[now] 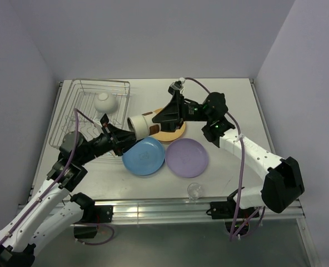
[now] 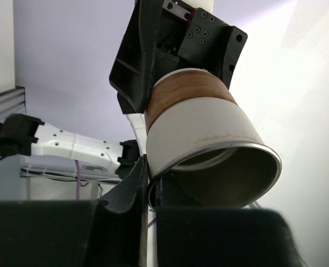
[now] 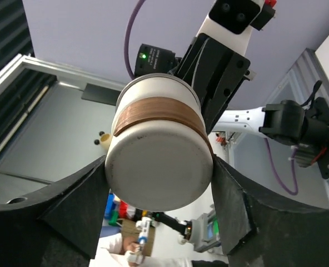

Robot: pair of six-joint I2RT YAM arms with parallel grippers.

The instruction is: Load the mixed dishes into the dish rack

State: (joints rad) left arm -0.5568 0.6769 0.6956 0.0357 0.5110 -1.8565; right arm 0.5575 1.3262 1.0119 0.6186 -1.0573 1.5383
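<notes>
Cup [image 1: 142, 123] hangs sideways in the air over the plates [image 1: 187, 158], right of the rack [image 1: 70, 105]. Left gripper [image 2: 150, 178] pinches its rim. Right gripper [image 1: 156, 118] flanks its base; whether it grips, I cannot tell. If the left lets go early, the cup may drop onto the plates.

Cream brown-banded cup [image 3: 159, 167], base nearest.
Right gripper [image 3: 160, 192]'s black fingers [image 3: 78, 208] flank it left and right; left gripper [image 3: 212, 78] holds its far end.

Bowl [image 1: 105, 102] in rack [image 1: 75, 119] at ten o'clock on the desk [image 1: 231, 100]. Cup [image 1: 141, 123] at rack's three o'clock. Plates [image 1: 144, 156] clustered mid-desk. Glass [image 1: 194, 191] at five o'clock.
</notes>
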